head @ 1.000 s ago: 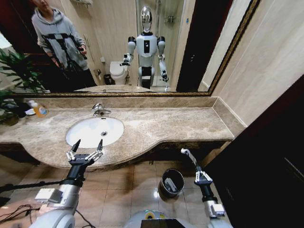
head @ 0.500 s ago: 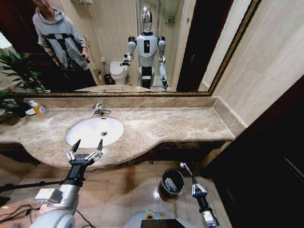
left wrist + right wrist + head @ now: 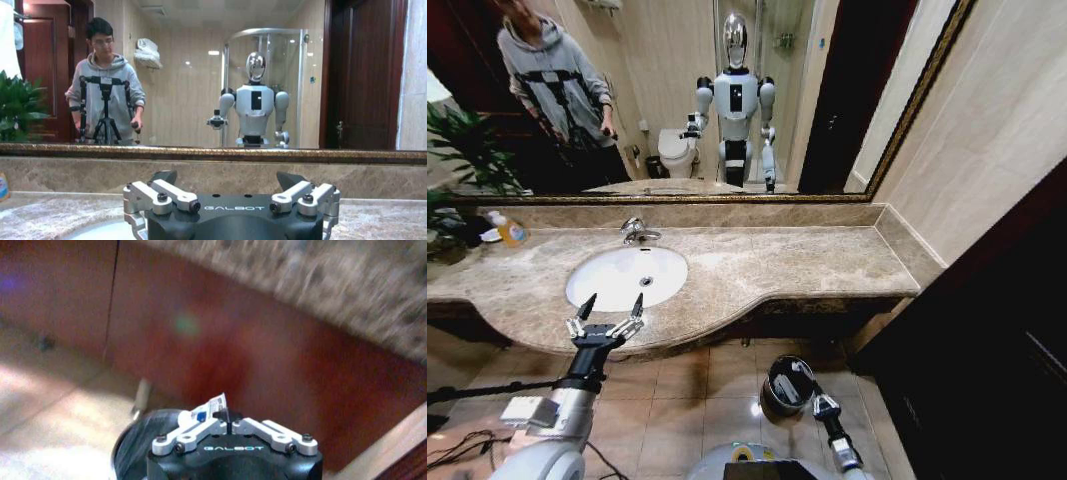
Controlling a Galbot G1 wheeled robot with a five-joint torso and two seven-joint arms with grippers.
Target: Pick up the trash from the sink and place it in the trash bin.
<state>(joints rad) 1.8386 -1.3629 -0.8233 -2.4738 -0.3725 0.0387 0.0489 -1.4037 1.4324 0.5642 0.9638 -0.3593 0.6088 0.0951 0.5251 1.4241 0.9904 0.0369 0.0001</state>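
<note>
The right end effector (image 3: pixel 229 426) pinches a white tube (image 3: pixel 208 408) just above the bin (image 3: pixel 789 383) on the floor below the table's front edge. Released off-centre, the tube could miss. The left end effector (image 3: pixel 606 322) hovers spread at the sink's (image 3: pixel 627 276) front edge.

The right claw (image 3: pixel 803 372), pinched on a small white tube (image 3: pixel 212 406), hangs at the rim of the bin (image 3: pixel 779 383); open floor (image 3: pixel 727 385) lies around it, and the counter's brown front (image 3: pixel 220 350) rises just beyond. The left claw (image 3: pixel 611 306), spread wide, faces the counter edge (image 3: pixel 677 335), with the sink (image 3: pixel 592 285) open past it.
</note>
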